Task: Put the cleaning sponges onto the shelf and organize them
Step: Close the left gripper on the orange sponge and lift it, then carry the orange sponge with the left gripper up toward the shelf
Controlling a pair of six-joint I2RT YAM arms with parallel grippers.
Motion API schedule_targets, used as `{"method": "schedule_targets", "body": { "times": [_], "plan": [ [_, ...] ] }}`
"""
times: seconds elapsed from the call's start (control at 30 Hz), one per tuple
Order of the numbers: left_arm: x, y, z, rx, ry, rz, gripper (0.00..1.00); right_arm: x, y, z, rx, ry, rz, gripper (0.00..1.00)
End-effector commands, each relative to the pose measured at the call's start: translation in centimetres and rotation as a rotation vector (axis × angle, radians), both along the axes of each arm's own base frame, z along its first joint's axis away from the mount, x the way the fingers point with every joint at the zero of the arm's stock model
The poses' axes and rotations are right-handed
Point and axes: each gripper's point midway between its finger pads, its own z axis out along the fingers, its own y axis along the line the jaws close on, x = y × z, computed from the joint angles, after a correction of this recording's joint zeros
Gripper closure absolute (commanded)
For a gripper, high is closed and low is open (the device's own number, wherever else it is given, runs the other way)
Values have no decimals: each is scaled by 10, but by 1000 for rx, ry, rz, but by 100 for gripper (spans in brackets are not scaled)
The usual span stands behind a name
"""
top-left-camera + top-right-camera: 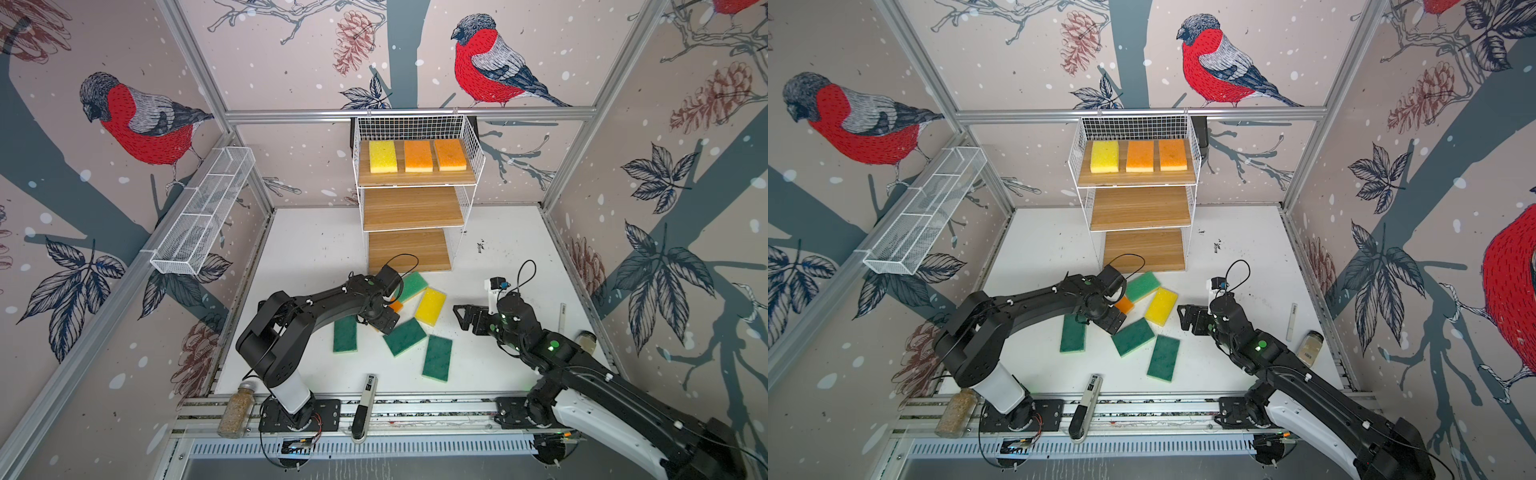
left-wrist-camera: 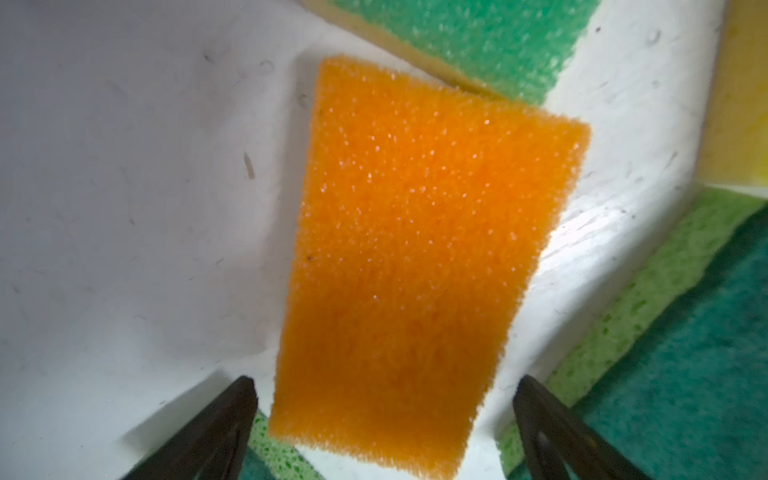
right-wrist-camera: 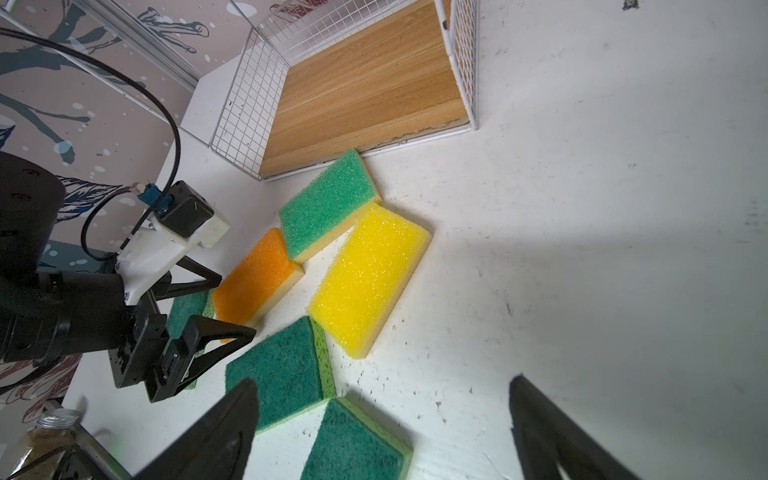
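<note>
Nine cleaning sponges share a robot's work cell. Three lie flat in a row on the top board of the three-tier shelf [image 1: 413, 208]: one shelved yellow sponge [image 1: 382, 156] and two shelved orange sponges [image 1: 418, 156], [image 1: 449, 154]. The other six are scattered on the white tabletop [image 1: 519, 257] in front of the shelf. They are one light green sponge [image 1: 412, 286] just beside the lowest board, one loose yellow sponge [image 1: 431, 306], one loose orange sponge [image 2: 415, 249] touching the light green one, and three dark green sponges [image 1: 345, 334], [image 1: 404, 336], [image 1: 437, 357]. The left pincer [image 2: 384, 380] is spread wide, with one finger on each side of the loose orange sponge and no grip on it. The right pincer [image 3: 382, 381] is also wide and empty, over tabletop near the loose yellow sponge.
</note>
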Motion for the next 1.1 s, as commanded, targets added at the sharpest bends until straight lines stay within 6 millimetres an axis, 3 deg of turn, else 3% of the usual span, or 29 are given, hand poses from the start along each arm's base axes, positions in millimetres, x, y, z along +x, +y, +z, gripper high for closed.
{"method": "schedule_targets", "body": {
  "times": [0.0,0.37,0.63,0.97,1.07],
  "plan": [
    [-3,0,1,-14,13,16,4,2,2,7,29,-23,-3,6],
    [-19,-6,-5,-73,74,51,14,-1,0,7,40,-31,-5,6],
    [-17,0,-7,-66,45,149,21,0,0,9,40,-37,-1,5],
    [-20,1,-9,-67,9,147,23,1,0,11,40,-42,-3,5],
    [-16,1,-5,-78,-24,147,17,1,0,12,37,-43,-3,5]
  ]
}}
